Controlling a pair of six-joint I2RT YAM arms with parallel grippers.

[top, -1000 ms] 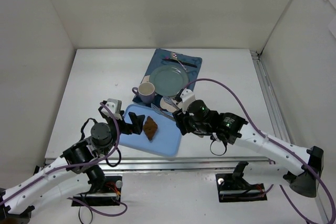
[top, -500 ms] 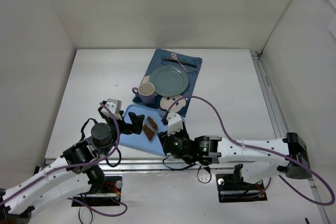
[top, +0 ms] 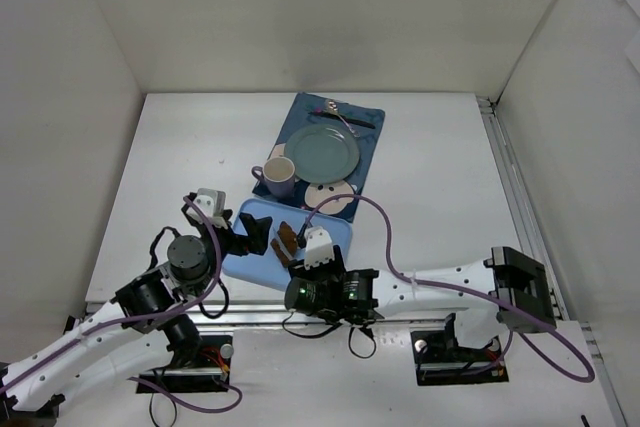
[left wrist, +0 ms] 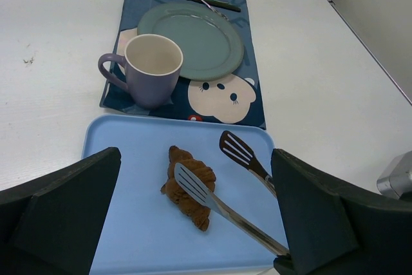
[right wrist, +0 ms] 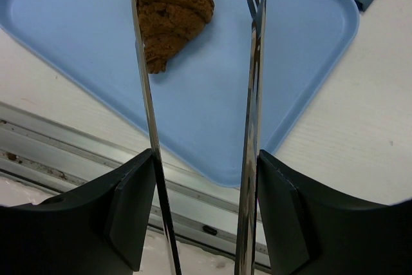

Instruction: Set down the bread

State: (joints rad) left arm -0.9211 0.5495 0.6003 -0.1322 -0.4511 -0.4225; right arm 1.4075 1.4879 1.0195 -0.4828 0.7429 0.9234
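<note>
Ahead, between right jaws' tongs (right wrist: 252, 62), lies the bread (right wrist: 175, 6).

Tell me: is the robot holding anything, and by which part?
The right pincer holds metal tongs by their two arms. The bread lies ungripped; the left pincer holds nothing.

White arms (top: 452, 277), black joints (top: 187, 255), looping purple cables (top: 384, 232).

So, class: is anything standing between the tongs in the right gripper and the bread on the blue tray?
Nothing visible. The tongs held by the right gripper reach the bread; only bare blue tray lies around it.
</note>
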